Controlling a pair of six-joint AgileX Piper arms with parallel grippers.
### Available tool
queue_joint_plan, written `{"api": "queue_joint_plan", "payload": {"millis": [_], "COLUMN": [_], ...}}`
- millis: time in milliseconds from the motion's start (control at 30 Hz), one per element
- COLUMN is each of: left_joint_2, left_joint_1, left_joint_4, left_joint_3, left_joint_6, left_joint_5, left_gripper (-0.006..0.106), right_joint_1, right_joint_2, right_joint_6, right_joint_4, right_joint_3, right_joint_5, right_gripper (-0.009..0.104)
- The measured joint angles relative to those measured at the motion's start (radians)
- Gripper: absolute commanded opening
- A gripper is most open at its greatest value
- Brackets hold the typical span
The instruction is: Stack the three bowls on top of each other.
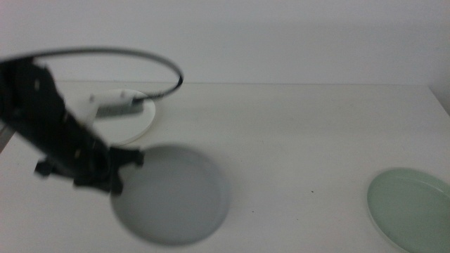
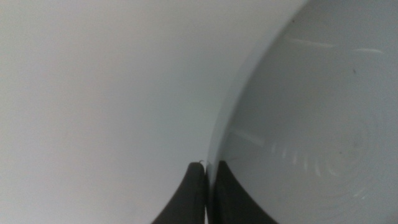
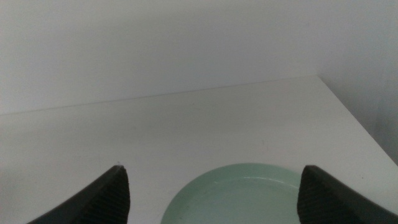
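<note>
Grey bowl: near-left of bench, rim pinched by left gripper, jaws clenched on the edge for carrying. Round, mouth up, no long axis. White bowl: behind it, likely to be stacked on it. Pale green bowl: far right; right gripper spread wide, empty, short of it.

**Your robot's build, as the cameras show it**

You see the left arm as a black, blocky, blurred body with a thin dark cable looping in an arc over it. Your left gripper ends in two dark, tapering jaws. Your right gripper shows two dark jaws with a matte, finely textured surface and squared-off tips
</note>
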Motion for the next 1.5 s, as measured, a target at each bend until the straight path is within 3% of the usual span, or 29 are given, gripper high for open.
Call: {"api": "queue_joint_plan", "payload": {"millis": [533, 1000, 1133, 1433, 1500], "left_joint_2": [0.449, 0.624, 0.628, 0.587, 0.546], "left_joint_1": [-0.144, -0.161, -0.163, -0.099, -0.067], "left_joint_4": [-0.064, -0.128, -0.137, -0.097, -0.052], "left_joint_3": [-0.584, -0.625, -0.627, -0.676, -0.681], "left_joint_6": [0.001, 0.039, 0.058, 0.121, 0.121], "left_joint_5": [0.071, 0.054, 0.040, 0.129, 0.142], "left_gripper": [-0.002, 0.003, 0.018, 0.094, 0.094], "right_joint_1": [0.000, 0.000, 0.000, 0.000, 0.000], "right_joint_2": [0.000, 0.000, 0.000, 0.000, 0.000], "right_joint_6": [0.000, 0.000, 0.000, 0.000, 0.000], "right_joint_4": [0.000, 0.000, 0.000, 0.000, 0.000], "right_joint_3": [0.000, 0.000, 0.000, 0.000, 0.000], "right_joint_5": [0.000, 0.000, 0.000, 0.000, 0.000], "right_gripper": [0.092, 0.092, 0.092, 0.092, 0.092]}}
